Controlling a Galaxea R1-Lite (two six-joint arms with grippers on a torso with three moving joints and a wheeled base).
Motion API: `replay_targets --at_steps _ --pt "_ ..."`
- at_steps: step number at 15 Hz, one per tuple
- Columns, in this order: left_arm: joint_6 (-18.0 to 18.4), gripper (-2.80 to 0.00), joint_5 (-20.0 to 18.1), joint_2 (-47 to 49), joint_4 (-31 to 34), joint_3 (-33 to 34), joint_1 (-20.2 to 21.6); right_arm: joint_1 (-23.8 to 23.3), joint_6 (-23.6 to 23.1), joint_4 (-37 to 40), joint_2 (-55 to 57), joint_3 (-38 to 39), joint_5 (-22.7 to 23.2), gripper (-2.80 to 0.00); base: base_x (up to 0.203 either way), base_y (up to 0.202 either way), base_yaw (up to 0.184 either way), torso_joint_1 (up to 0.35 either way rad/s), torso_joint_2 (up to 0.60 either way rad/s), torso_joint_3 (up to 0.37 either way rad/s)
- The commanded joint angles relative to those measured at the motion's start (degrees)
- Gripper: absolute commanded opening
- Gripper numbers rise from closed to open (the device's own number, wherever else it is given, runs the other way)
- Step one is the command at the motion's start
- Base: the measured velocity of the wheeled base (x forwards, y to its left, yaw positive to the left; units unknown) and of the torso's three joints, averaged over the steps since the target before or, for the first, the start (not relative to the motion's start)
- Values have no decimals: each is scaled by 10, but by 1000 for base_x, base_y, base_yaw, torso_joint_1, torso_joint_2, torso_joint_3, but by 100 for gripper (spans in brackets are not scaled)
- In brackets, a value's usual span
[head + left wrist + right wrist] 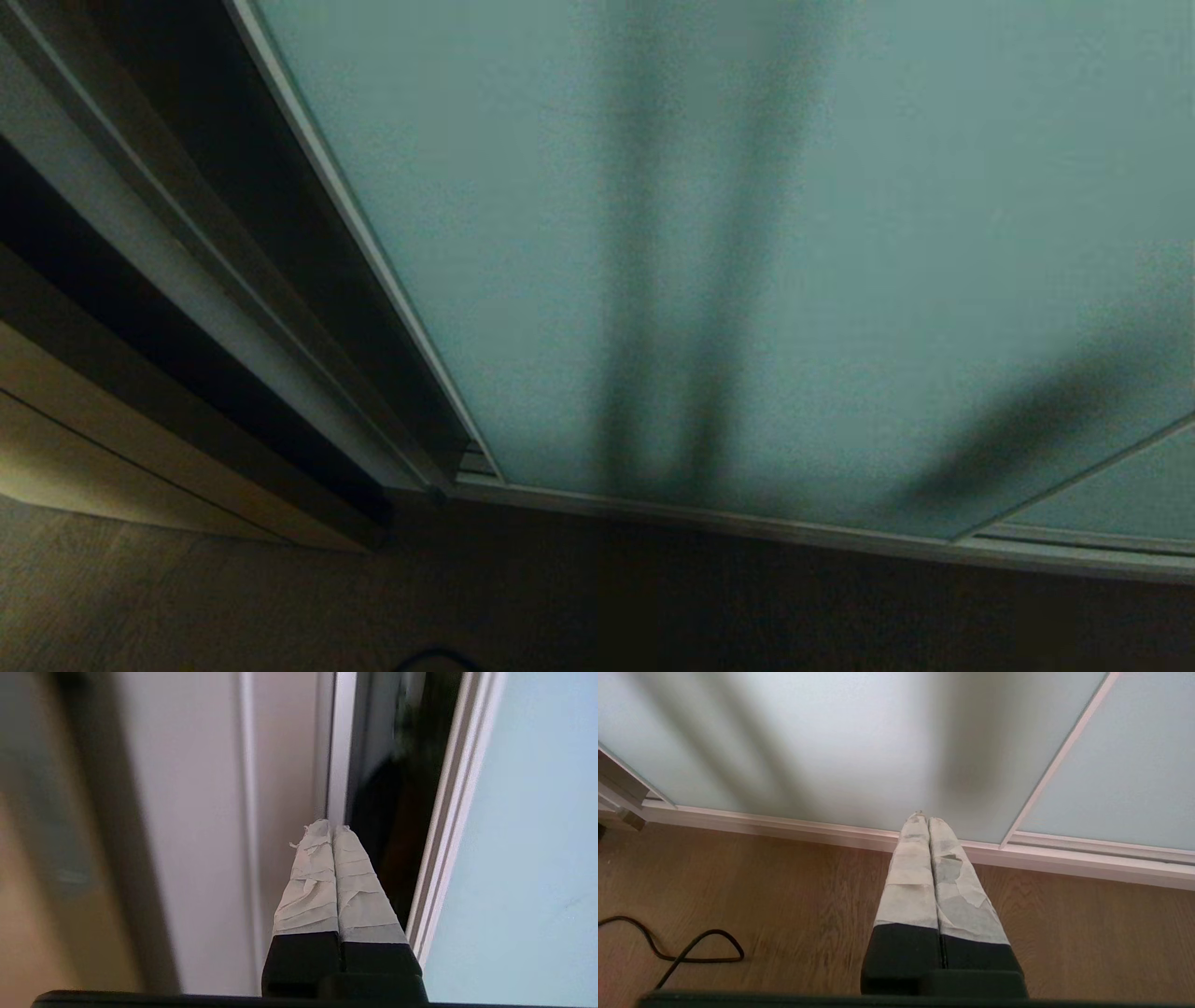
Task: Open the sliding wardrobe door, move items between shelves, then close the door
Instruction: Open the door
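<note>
Head camera: high, angled steeply down, close to the frosted pale teal-green sliding door panel [747, 233] with its slim silver frame; strip of brown wood-grain floor [597, 607] along the bottom edge. Left wrist camera: behind that arm's fingers, very near the door's silver edge frame [444, 835], facing a dark gap. Right wrist camera: low, looking across the floor [738, 882] toward the door's bottom rail [784, 826]. All three views share the door panel.

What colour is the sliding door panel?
Frosted pale teal-green sliding wardrobe door, framed in silver-grey; clearest in the head view.
</note>
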Motion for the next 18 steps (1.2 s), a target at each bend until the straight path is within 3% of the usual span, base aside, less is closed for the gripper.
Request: replay_targets --at_steps 1,8,14,18 --pt "-4 -280 -12 46 -2 -7 -1 0 0 0 0 0 0 -280 0 0 0 0 0 0" --pt "-26 -280 -48 136 -1 -54 -2 0 0 0 0 0 0 -280 0 0 0 0 0 0" --pt "-28 -280 -75 154 22 -68 -70 0 0 0 0 0 0 -280 0 0 0 0 0 0" --pt "-44 -280 -78 181 24 -85 -84 0 0 0 0 0 0 -280 0 0 0 0 0 0"
